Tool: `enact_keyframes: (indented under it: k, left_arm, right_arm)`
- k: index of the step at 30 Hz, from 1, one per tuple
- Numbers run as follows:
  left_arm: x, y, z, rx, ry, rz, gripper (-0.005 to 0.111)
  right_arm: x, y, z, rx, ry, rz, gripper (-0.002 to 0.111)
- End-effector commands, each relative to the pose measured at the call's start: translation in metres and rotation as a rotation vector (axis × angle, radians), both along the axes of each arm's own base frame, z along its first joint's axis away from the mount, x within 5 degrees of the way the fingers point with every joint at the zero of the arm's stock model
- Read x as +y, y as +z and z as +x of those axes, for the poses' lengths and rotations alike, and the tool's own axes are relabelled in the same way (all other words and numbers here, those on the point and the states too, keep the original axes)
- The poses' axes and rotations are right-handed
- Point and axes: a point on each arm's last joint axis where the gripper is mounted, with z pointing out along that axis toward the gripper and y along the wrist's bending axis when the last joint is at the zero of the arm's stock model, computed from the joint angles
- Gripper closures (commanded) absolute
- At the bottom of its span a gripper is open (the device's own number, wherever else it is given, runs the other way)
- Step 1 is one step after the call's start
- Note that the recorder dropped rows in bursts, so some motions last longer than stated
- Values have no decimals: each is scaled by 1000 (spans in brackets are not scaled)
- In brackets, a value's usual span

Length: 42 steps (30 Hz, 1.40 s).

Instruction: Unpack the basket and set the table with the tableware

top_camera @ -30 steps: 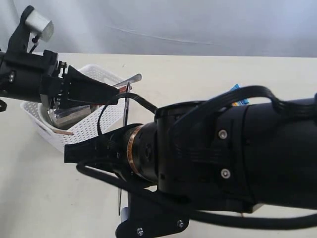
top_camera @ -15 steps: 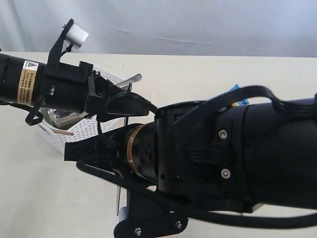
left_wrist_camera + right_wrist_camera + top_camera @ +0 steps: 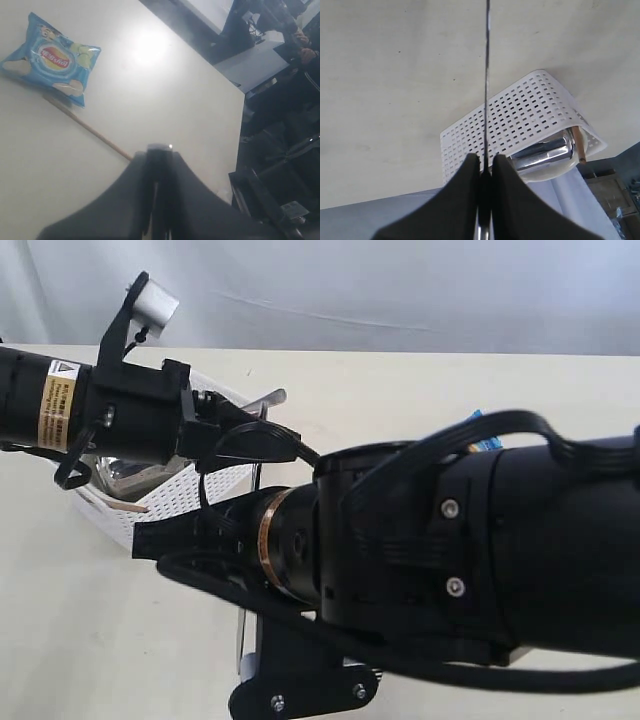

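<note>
Your right gripper (image 3: 485, 159) is clamped on a thin, flat steel knife (image 3: 486, 75). The blade shows edge-on as a dark straight line running out over the wide, matte, pale cream table (image 3: 395, 75).

Beyond the blade sits the white plastic rectangular basket (image 3: 520, 120), its walls pierced with rows of small square holes. A shiny, mirror-smooth steel cup (image 3: 545, 151) lies on its side inside it, against a smooth cream bowl (image 3: 547, 172).

In the exterior view your black left arm reaches across that basket's top. A curved steel handle (image 3: 265, 398) pokes up by the rim, just beside the arm's front end.

Your left gripper (image 3: 158, 156) has its dark fingers drawn close together around a slim steel utensil (image 3: 159, 146). Only its rounded, glinting end shows between the tips, and you cannot tell which piece it is.

Past those fingers, a crinkled, glossy blue chip bag (image 3: 50, 57) lies flat on the tabletop. A thin brown wooden chopstick (image 3: 85, 127) rests at a slant, one end touching the bag's lower edge.
</note>
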Motion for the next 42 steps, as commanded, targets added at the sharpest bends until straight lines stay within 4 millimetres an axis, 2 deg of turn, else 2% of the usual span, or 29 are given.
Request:
enact_keyframes:
  k: [1,10,17,20,25,31,37,42]
  left_arm:
    - [0,-1,1,-5,18,5,107]
    - [0,0,2,-23,26,-10,107]
    - [0,2,3,-40,37,-28,107]
    - [0,2,3,-40,40,-26,107]
    - [2,-1,9,-55,98,18,107]
    - [18,5,24,-53,177,35,107]
    - [38,15,32,-21,178,-2,107]
    - [44,5,35,67,198,32,107]
  right_arm:
    - [-2,2,0,0,-10,13,109]
    - [-1,3,0,24,-50,52,106]
    - [-1,3,0,27,-57,57,65]
    - [-1,3,0,27,-57,57,57]
    - [0,4,-3,26,-49,61,57]
    - [4,10,-25,61,-67,102,57]
    - [-10,17,-38,77,-247,73,57]
    - [-27,35,-36,150,-536,276,57]
